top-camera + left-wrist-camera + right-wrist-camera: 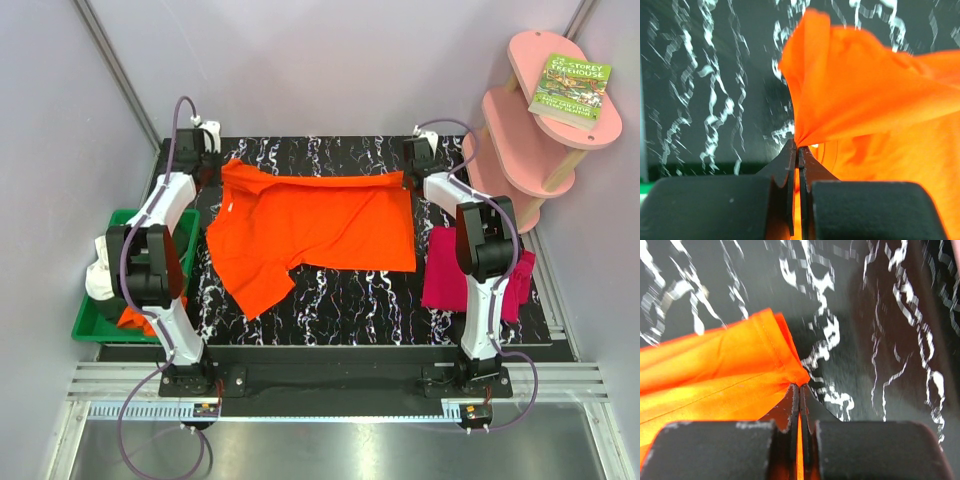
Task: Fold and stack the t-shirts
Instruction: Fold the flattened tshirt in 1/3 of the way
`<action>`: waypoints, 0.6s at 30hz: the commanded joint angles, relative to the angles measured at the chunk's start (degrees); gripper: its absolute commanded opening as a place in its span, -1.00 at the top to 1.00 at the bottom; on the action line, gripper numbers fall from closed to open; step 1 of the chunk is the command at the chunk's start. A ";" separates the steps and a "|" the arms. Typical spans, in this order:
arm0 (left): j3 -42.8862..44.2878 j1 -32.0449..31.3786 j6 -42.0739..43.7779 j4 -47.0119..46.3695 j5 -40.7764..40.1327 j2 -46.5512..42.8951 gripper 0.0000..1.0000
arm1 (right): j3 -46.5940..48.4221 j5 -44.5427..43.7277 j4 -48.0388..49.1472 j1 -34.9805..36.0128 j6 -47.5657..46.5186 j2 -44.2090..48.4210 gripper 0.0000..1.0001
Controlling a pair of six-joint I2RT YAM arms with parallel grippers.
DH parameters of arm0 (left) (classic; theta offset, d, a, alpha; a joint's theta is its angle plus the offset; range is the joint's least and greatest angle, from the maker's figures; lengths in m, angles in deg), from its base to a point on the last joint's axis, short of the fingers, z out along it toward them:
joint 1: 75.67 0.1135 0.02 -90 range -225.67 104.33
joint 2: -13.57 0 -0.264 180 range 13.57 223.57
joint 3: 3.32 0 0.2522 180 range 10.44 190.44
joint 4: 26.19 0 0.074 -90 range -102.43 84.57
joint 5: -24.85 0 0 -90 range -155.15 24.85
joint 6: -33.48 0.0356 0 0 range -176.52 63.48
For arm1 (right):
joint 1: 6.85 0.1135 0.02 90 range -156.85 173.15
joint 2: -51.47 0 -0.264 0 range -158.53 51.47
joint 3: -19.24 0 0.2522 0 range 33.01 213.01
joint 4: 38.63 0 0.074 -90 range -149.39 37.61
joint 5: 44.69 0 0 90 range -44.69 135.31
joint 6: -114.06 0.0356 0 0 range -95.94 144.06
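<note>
A bright orange t-shirt (pixel 310 230) lies spread across the black marbled table (pixel 350 295), a sleeve hanging toward the front left. My left gripper (pixel 212 152) is shut on its far left corner; the pinched cloth (pixel 850 100) rises from the closed jaws in the left wrist view. My right gripper (pixel 413 168) is shut on the far right corner, with the hemmed cloth (pixel 740 375) bunched at the jaw tips. A magenta-pink t-shirt (pixel 445 275) lies folded at the table's right edge, partly behind the right arm. White (pixel 100 275) and orange (pixel 135 318) shirts sit in the bin.
A green plastic bin (pixel 92 325) stands on the table's left edge. A pink tiered shelf (pixel 535 130) with a green book (pixel 572 88) stands at the far right. Grey walls close in on both sides.
</note>
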 commanded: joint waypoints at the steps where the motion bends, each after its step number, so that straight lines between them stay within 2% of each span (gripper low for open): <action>1: -3.18 -0.03 -0.01 -3.66 -0.82 -2.47 1.00 | -2.62 -0.26 2.00 0.01 1.54 2.84 1.00; 9: -5.55 -0.21 0.17 -3.40 -1.70 -1.15 1.00 | -3.68 0.80 1.04 0.10 3.65 1.43 1.00; 18: -4.85 -0.20 -0.62 1.26 -1.09 0.26 1.00 | -5.35 3.08 -2.57 0.10 8.48 3.62 1.00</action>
